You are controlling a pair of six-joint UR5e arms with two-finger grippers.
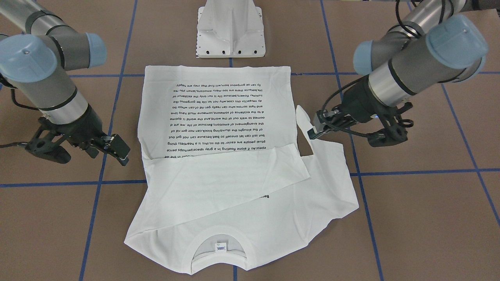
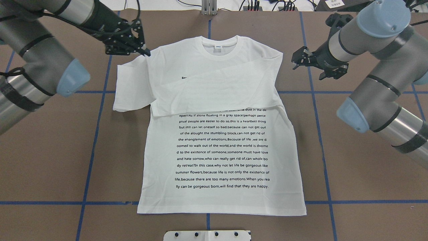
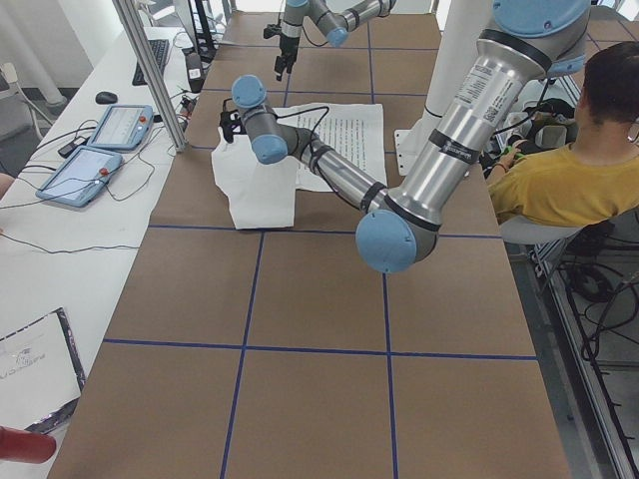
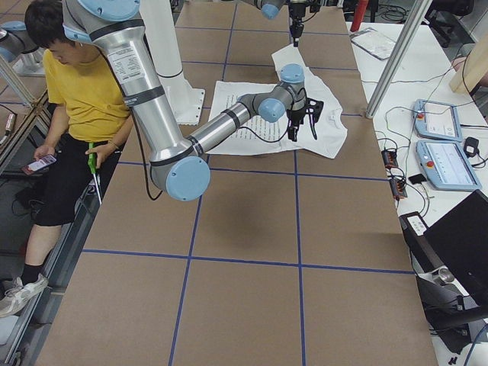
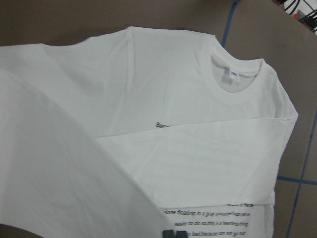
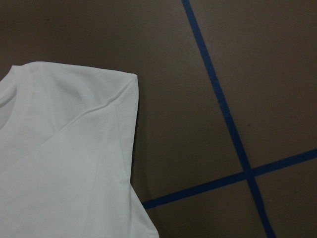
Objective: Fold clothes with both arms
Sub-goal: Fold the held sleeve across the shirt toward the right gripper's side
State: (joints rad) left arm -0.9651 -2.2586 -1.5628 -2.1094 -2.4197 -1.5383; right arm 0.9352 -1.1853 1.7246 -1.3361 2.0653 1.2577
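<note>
One white T-shirt lay flat, print up, on the brown counter crossed by blue tape lines, one sleeve folded across its chest. Its black text read partly "summer flowers,because life"; the collar label was illegible. The left pincer clamped the other sleeve, while the right pincer hung spread and empty beside the shoulder.

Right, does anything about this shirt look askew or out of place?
One sleeve lies slanted across the shirt, covering the top of the text; the other sleeve sticks out, held by the left gripper.
</note>
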